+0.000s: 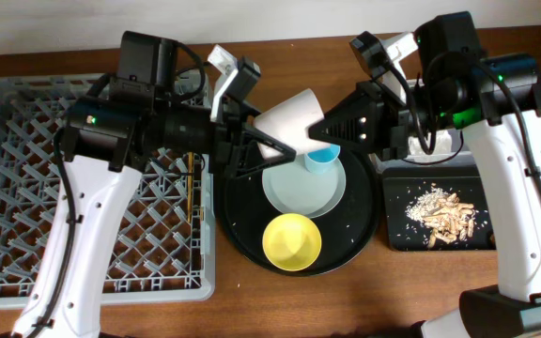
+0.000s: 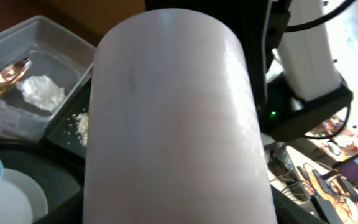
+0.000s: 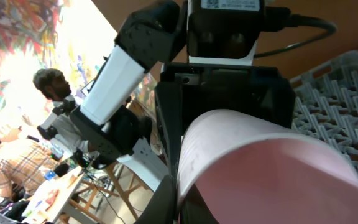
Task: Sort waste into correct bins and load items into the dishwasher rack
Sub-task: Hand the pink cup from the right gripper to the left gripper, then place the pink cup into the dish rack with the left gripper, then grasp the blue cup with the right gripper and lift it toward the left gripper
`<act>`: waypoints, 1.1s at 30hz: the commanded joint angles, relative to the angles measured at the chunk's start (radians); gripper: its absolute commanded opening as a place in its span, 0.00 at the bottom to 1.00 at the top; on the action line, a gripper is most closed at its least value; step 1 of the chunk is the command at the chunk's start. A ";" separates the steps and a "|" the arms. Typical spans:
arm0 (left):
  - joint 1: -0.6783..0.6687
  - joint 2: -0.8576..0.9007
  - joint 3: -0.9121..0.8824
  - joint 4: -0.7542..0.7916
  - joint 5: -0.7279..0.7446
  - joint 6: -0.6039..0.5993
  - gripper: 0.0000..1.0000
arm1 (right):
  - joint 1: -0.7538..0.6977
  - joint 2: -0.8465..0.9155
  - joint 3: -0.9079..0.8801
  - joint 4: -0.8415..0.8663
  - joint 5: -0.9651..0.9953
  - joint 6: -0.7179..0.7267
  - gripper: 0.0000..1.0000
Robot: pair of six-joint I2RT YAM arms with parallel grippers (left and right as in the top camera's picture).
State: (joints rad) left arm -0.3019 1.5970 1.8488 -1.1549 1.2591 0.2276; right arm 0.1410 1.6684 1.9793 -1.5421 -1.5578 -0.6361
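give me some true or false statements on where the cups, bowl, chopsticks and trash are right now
1. The left claw grips the small pink cup. True.
2. The thin wooden chopsticks lie in the large grey plastic dishwasher rack. True.
3. The yellow bowl sits in that rack. False: it is on the round black serving tray.
4. The crumpled white paper napkin and gold foil wrapper lie in the clear rectangular plastic tub. True.
5. The small blue cup stands in that tub. False: it is on the pale mint round plate.
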 commanded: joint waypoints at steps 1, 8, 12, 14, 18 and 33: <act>-0.006 -0.008 0.003 -0.001 -0.114 -0.035 0.58 | 0.003 0.000 0.005 0.006 0.022 -0.010 0.06; 0.177 -0.010 0.003 -0.095 -0.387 -0.173 0.52 | -0.109 0.000 0.005 0.010 0.059 0.018 0.52; 0.317 -0.010 0.003 -0.156 -0.771 -0.296 0.53 | -0.128 0.000 0.005 0.006 0.340 0.147 0.75; 0.361 -0.010 0.005 -0.154 -0.874 -0.341 0.53 | -0.100 0.003 0.005 0.005 0.513 0.195 0.99; 0.395 0.028 0.006 -0.121 -1.067 -0.410 0.52 | 0.010 0.026 0.005 -0.010 0.760 0.260 0.99; 0.345 0.483 0.182 -0.064 -1.109 -0.358 0.52 | 0.244 0.099 -0.172 0.078 0.932 0.261 0.99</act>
State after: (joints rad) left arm 0.0463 2.0457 2.0048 -1.2324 0.1864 -0.1501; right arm 0.3824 1.7668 1.8221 -1.4693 -0.6422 -0.3733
